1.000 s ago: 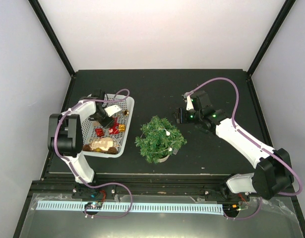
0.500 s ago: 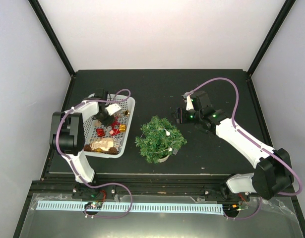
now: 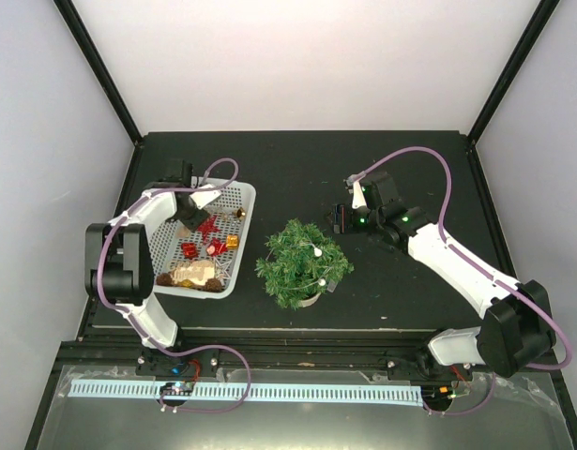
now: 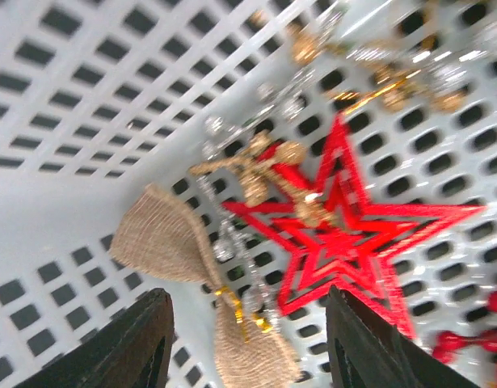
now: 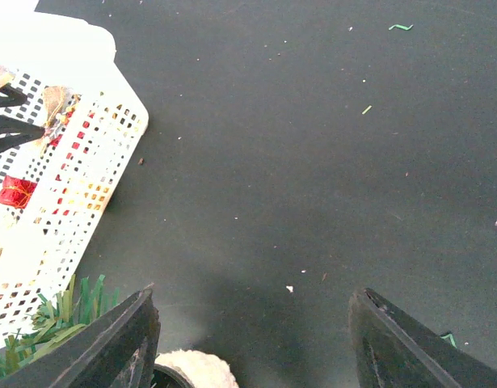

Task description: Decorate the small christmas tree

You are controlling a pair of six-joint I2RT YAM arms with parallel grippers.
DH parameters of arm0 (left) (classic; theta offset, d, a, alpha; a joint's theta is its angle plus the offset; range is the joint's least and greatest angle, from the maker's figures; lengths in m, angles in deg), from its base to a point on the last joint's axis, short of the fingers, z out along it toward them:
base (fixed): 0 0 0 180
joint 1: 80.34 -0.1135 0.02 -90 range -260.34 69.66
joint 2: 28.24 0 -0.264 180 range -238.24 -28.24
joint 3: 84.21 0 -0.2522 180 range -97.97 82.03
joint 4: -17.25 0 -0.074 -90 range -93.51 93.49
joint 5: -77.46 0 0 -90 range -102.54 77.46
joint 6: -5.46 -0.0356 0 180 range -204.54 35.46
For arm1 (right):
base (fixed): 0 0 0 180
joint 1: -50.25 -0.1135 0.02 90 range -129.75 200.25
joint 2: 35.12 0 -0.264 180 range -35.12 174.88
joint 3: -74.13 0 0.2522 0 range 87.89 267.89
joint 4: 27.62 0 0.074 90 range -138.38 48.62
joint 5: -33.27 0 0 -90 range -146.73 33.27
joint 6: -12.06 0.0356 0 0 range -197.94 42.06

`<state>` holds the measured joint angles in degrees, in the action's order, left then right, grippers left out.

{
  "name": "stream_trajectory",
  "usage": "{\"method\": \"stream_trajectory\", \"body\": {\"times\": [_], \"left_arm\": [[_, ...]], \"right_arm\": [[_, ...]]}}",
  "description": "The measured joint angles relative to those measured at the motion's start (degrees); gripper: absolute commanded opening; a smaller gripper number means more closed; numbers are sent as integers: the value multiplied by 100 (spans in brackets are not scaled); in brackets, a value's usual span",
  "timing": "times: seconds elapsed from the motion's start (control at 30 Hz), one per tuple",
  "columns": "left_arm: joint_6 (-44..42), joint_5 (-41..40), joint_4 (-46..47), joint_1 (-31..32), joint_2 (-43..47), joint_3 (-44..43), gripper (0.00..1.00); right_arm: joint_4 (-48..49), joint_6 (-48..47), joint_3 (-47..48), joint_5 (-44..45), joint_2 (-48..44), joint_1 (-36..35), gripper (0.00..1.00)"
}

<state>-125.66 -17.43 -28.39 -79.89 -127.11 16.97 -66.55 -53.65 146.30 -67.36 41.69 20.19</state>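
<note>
Where white walls (image 3: 307,56) rise, black table (image 3: 297,164), tree (image 3: 302,262)

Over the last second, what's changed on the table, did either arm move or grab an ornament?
The left gripper shifted a little toward the far-left part of the white basket, its elbow swinging outward; its fingers stand apart above a burlap bow and red star, holding nothing. The right gripper, open near the small christmas tree, and the tree itself stayed put.
</note>
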Motion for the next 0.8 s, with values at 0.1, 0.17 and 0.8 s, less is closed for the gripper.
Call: {"method": "stream_trajectory", "body": {"times": [0.1,0.17,0.8], "left_arm": [[39,501,-354,0,61,-170,53],[72,772,-525,9,63,-223,52],[389,723,-708,278,-216,-68,50]], "right_arm": [[7,0,0,-2,0,0,65],[26,2,0,-4,0,0,65],[44,0,0,-11,2,0,65]]}}
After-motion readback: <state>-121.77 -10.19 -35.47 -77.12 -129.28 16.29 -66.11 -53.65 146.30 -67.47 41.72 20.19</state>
